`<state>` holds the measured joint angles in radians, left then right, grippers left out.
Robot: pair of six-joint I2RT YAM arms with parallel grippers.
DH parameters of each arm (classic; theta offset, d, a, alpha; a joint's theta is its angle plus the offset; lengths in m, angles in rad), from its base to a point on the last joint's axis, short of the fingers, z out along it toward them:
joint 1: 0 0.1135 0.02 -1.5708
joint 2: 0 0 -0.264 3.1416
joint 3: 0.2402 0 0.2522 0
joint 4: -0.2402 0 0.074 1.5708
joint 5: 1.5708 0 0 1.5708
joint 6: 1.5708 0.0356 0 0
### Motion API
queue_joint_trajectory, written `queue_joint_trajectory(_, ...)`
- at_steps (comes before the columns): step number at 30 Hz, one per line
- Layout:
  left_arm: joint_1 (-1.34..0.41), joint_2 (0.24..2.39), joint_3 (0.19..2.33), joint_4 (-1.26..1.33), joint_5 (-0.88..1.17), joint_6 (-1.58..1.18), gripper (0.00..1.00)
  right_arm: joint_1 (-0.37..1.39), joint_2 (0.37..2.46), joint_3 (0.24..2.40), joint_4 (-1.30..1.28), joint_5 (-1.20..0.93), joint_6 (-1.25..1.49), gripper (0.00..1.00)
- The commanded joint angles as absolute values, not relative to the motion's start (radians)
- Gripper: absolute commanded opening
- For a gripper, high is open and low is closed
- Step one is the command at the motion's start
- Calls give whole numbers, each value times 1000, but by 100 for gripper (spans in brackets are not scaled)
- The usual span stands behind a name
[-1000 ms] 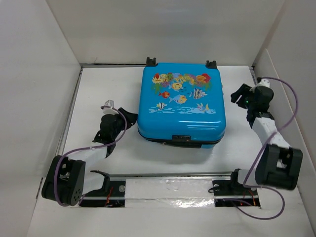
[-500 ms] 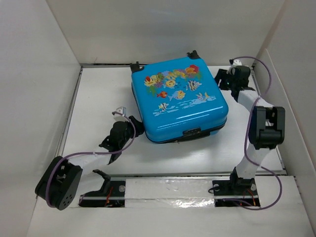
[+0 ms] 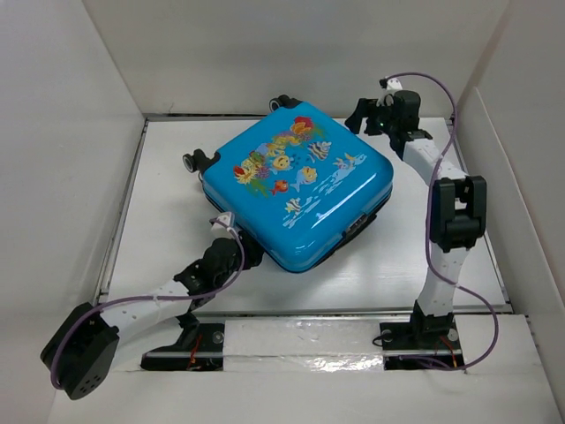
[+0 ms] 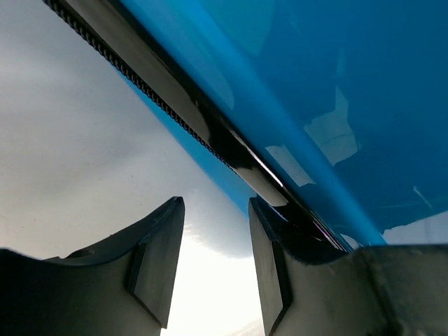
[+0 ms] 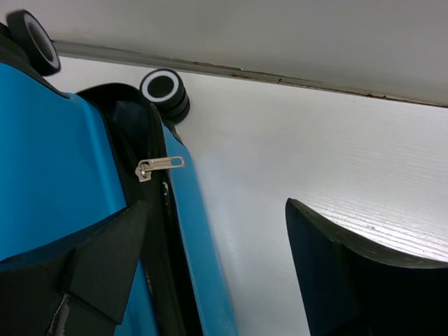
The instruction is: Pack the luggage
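Overhead, the luggage point(image 3: 296, 190) lies closed, skewed on the table point(image 3: 168, 177), left gripper point(image 3: 245, 254) at its near corner, right gripper point(image 3: 360, 117) at its far one. Left wrist — jaws apart beside the zipper point(image 4: 140, 79). Right wrist — jaws wide, wheel point(image 5: 165, 89) ahead.

Luggage point(image 3: 296, 190) lies askew at the table's point(image 3: 163, 190) centre

Luggage point(image 3: 300, 190) interior: hidden under the top shell.
Left tool point(image 3: 243, 252) tips, top view: too small to tell apart.
Right wrist view: luggage cut by left edge — one wheel point(image 5: 31, 31) partly out.
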<state>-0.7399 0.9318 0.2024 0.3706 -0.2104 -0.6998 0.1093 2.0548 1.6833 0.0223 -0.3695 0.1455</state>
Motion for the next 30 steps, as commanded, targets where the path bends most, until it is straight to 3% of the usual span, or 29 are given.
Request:
queue_joint_trajectory(1, -749, 874, 262, 566, -179, -741, 40, 172, 1924, 1663, -15, -595, 227, 87)
queue_joint_trajectory(6, -749, 847, 276, 537, -183, -732, 40, 103, 1707, 1580, 61, -566, 219, 90)
queue_joint_trajectory(10, -749, 822, 265, 514, -183, -724, 40, 84, 1433, 1354, 233, -516, 206, 77)
queue_joint_trajectory(11, -749, 818, 261, 508, -184, -726, 40, 84, 1366, 1221, 256, -485, 193, 48)
queue_joint_trajectory(12, -749, 812, 253, 497, -184, -726, 40, 97, 1295, 1147, 274, -470, 192, 26)
queue_joint_trajectory(14, -749, 793, 241, 491, -183, -719, 38, 175, 1070, 890, 354, -433, 184, 0)
queue_joint_trajectory(16, -749, 763, 227, 465, -183, -713, 33, 266, 848, 705, 411, -382, 187, 0)
queue_joint_trajectory(18, -749, 741, 221, 434, -184, -693, 20, 424, 715, 468, 422, -273, 204, 0)
queue_joint_trajectory(20, -749, 712, 224, 405, -179, -666, 7, 564, 529, 359, 323, -137, 241, 0)
queue_joint_trajectory(22, -749, 693, 235, 345, -179, -655, 1, 647, 396, 260, 161, -22, 281, 0)
queue_joint_trajectory(24, -749, 681, 233, 307, -181, -649, 0, 749, 240, 212, 101, 105, 333, 0)
queue_joint_trajectory(27, -749, 669, 222, 276, -175, -649, 0, 843, 201, 186, 14, 181, 367, 2)
queue_joint_trajectory(30, -749, 666, 209, 287, -129, -629, 0, 888, 331, 207, 3, 233, 348, 18)
